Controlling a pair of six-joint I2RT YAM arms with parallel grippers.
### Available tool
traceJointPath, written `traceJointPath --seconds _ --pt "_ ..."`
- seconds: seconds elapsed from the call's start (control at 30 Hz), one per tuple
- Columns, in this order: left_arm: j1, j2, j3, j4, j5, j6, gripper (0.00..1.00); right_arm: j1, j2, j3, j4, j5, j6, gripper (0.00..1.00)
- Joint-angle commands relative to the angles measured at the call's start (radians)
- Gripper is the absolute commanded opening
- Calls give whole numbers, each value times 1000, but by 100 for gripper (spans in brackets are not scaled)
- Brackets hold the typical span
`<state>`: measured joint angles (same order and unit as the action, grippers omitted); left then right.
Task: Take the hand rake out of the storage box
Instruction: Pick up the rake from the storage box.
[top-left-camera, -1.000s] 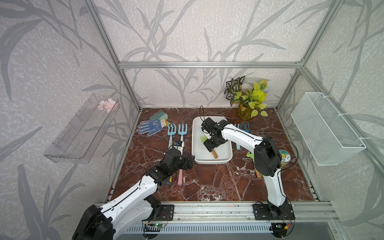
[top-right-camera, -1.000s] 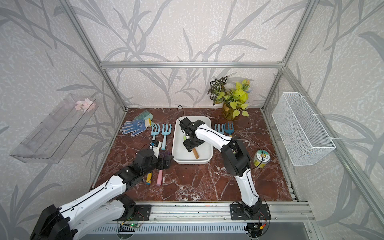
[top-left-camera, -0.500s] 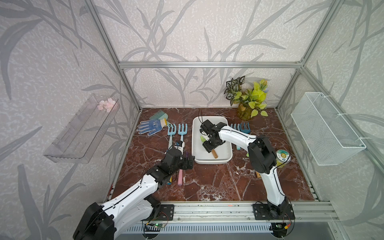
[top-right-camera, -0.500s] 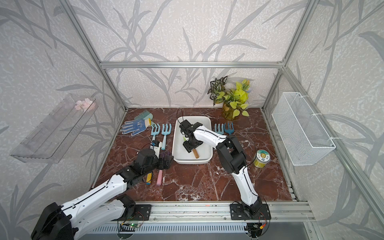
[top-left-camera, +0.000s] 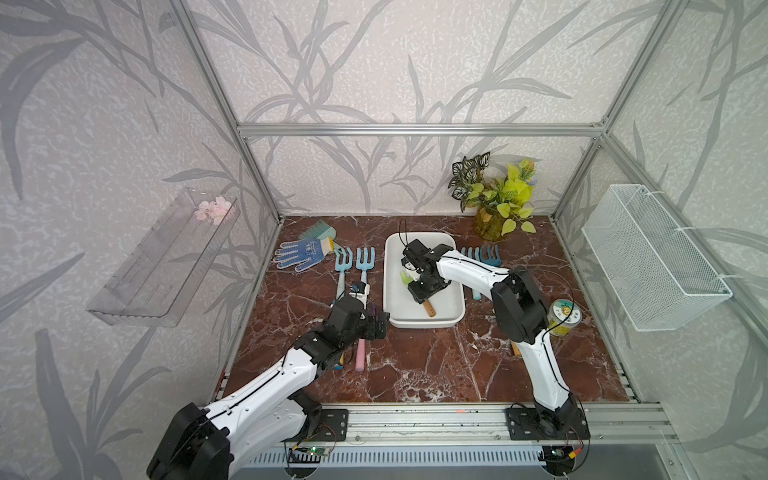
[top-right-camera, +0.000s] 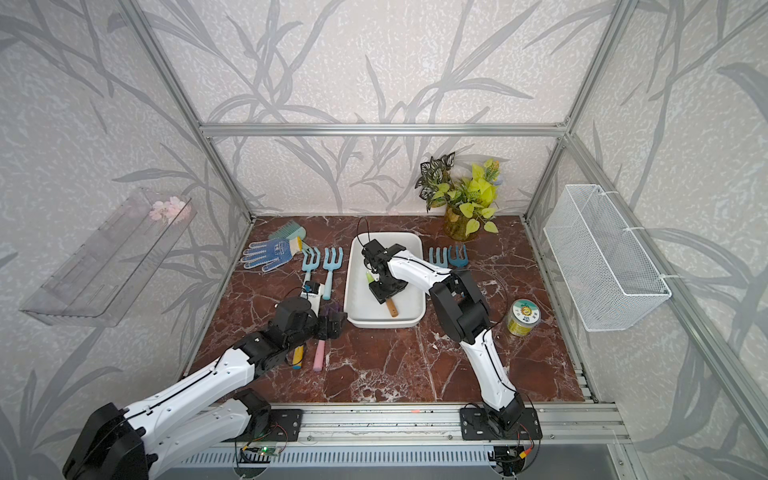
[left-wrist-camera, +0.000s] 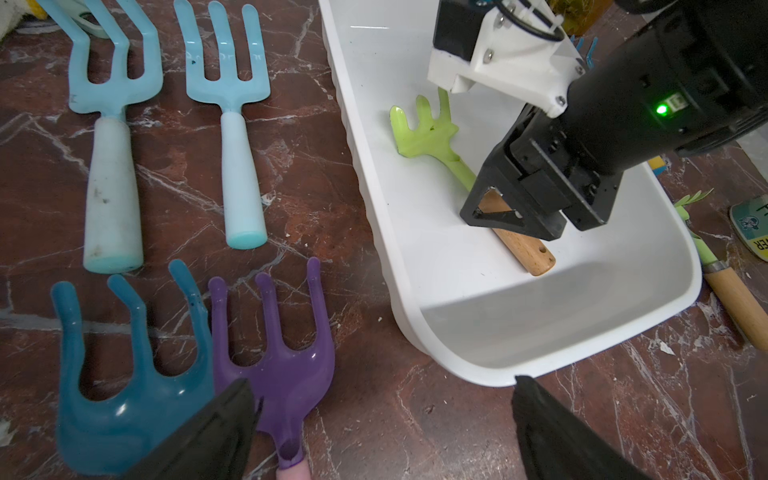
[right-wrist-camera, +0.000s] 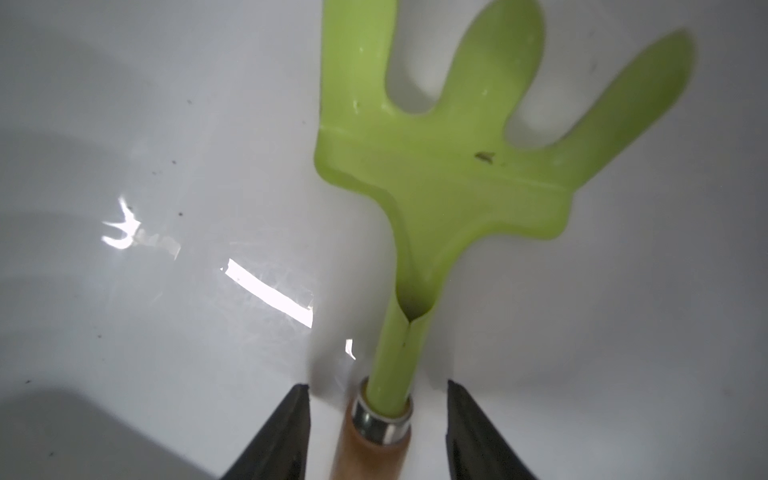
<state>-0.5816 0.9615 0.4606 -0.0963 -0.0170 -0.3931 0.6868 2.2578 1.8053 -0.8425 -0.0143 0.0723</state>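
Note:
The hand rake (right-wrist-camera: 440, 174), with a lime-green head and a wooden handle, lies flat on the floor of the white storage box (top-left-camera: 424, 322) and shows in both top views (top-right-camera: 392, 308). My right gripper (right-wrist-camera: 378, 386) reaches down into the box and straddles the handle just behind its metal collar. Its jaws are open, with a gap on each side of the handle. The left wrist view shows the same straddle (left-wrist-camera: 511, 224). My left gripper (left-wrist-camera: 382, 386) hangs open and empty over the marble, just outside the box's near corner (left-wrist-camera: 457, 361).
Two light-blue forks (top-left-camera: 344, 266), a purple rake (left-wrist-camera: 282, 365) and a teal one (left-wrist-camera: 124, 395) lie left of the box. More teal rakes (top-left-camera: 482, 257), a tin (top-left-camera: 563, 318) and a potted plant (top-left-camera: 494, 203) sit to its right. A wire basket (top-left-camera: 652, 257) hangs on the right wall.
The right gripper's jaws have narrowed round the rake's handle, and that arm has shifted slightly inside the box. The left arm has not moved.

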Motion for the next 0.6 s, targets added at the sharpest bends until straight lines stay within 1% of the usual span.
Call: traceJointPath --seconds 0.0,0.17,0.4,0.57 --pt "0 -4 23 11 -5 7 97 -5 21 41 -39 -21 8 50" --pt "1 -7 20 9 -6 5 97 -6 37 55 -56 -26 14 42" --pt "1 -11 18 8 -8 6 97 -13 46 63 -69 -26 24 35" --pt "0 -12 18 9 -7 5 97 -16 48 63 -75 -26 30 27"
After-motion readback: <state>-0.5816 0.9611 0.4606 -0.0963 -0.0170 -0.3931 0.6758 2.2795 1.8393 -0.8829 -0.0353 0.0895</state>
